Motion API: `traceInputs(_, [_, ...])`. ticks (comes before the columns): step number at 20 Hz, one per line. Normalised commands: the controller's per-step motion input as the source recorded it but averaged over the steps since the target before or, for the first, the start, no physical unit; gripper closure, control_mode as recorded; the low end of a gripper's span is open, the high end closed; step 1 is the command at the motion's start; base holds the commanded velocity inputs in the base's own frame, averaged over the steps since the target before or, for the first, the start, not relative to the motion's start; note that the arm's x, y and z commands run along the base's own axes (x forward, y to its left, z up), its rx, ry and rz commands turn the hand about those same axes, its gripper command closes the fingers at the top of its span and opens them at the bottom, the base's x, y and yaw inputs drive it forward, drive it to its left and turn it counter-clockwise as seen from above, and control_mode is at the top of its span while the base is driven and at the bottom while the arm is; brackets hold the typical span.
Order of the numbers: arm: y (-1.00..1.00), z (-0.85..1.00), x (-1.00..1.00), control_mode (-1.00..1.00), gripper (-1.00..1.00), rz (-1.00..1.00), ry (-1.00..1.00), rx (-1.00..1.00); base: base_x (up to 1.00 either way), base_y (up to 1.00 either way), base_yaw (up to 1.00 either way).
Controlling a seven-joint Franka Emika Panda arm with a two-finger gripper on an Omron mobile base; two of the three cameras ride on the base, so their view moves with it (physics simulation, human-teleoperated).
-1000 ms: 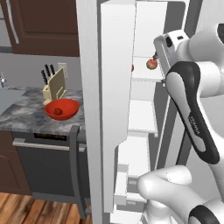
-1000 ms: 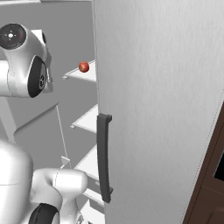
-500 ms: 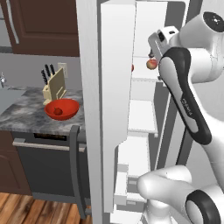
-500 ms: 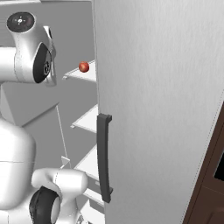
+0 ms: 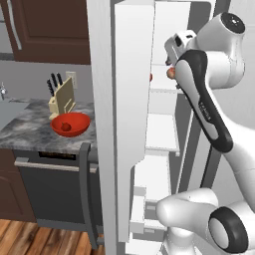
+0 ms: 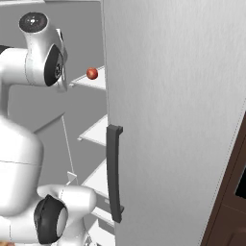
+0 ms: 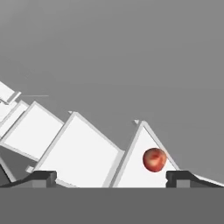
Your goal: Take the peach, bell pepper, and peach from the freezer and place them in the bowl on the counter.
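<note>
The gripper (image 7: 109,177) hangs inside the freezer (image 5: 162,134) with its jaws spread wide and nothing between them, apparently lined up for a reach at the one peach (image 7: 154,159) resting on a white shelf (image 7: 135,173) just beyond its right fingertip. Farther out on the counter (image 5: 35,132), the bowl (image 5: 70,123) sits beside a knife block (image 5: 62,97), placed clear of the open door to receive fruit. It already holds one round reddish item; I cannot tell which.
</note>
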Motion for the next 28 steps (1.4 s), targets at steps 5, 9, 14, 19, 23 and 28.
traceInputs(5, [-0.04, -0.19, 0.36, -1.0, -1.0, 0.0, 0.02, 0.0, 0.0, 0.0, 0.0])
traceInputs(9, [0.0, -0.13, 0.42, -1.0, -1.0, 0.0, 0.04, 0.0, 0.0, 0.0, 0.0])
traceInputs(14, [-0.03, 0.0, 0.41, -1.0, -1.0, 0.01, 0.11, 0.0, 0.0, 0.0, 0.0])
traceInputs(19, [-0.07, -0.03, 0.42, -1.0, -1.0, 0.04, 0.07, 0.0, 0.0, 0.0, 0.0])
traceInputs(23, [0.0, -0.08, 0.35, -1.0, -1.0, 0.03, 0.0, 0.0, 0.0, 0.0, 0.0])
traceInputs(28, [-0.01, -0.17, 0.24, -1.0, -1.0, 0.03, 0.0, 0.0, 0.0, 0.0, 0.0])
